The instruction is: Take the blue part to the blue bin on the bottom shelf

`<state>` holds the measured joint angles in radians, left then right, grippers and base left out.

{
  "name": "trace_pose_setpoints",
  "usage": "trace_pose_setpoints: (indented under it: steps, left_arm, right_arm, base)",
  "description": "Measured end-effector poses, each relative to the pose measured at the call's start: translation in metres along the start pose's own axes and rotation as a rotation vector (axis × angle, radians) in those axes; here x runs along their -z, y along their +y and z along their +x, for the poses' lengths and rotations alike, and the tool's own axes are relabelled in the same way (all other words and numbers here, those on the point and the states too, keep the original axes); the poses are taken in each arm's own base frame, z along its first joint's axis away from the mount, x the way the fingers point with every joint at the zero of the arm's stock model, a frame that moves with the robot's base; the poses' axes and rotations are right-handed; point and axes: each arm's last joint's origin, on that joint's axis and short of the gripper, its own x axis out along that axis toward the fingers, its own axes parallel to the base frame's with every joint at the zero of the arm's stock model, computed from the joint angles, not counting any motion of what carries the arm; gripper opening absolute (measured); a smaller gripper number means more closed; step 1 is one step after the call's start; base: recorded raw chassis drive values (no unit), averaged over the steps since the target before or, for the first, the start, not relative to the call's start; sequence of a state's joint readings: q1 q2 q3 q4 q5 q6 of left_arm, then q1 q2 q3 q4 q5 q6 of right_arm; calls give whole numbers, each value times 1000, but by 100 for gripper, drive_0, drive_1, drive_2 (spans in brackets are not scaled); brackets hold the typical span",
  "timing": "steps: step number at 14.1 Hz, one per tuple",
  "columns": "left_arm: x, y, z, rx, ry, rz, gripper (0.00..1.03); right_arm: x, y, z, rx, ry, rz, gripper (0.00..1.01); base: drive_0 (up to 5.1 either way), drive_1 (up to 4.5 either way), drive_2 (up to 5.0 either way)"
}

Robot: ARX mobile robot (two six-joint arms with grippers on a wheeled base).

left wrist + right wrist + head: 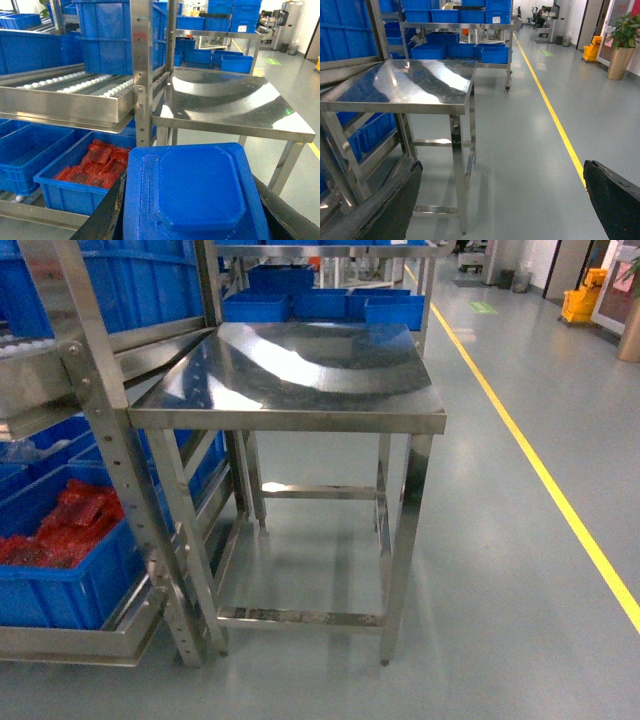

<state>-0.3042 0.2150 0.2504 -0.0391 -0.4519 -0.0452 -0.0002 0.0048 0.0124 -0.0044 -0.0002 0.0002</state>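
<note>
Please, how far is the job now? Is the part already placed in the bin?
Done: the pick; the blue part is in view. In hand: the right gripper is open and empty. A blue block fills the left gripper; it is held. Left: the carry, then the drop into a blue bin low on the rack.

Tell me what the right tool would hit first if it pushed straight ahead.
Probably nothing soon: between the open right tool lies bare grey floor, with the steel table's front leg just left of that line. Depth is uncertain.
</note>
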Motion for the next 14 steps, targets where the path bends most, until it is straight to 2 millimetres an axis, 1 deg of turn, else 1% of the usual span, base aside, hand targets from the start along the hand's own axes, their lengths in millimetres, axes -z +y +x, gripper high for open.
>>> trace_pose_setpoints:
  steps: [7, 10, 14]
  left_arm:
    - [0, 0, 0, 0, 0, 0, 43]
    - [2, 0, 1, 0, 15, 7, 43]
    - [1, 0, 0, 3, 4, 2, 43]
  right_arm:
    - [0, 0, 0, 0, 2, 0, 98]
    - [0, 0, 0, 0, 0, 0, 98]
    - [0, 0, 0, 1, 0, 0, 98]
  base:
    - [5, 426, -416]
    - [0, 0, 0]
    - [-450, 252, 252]
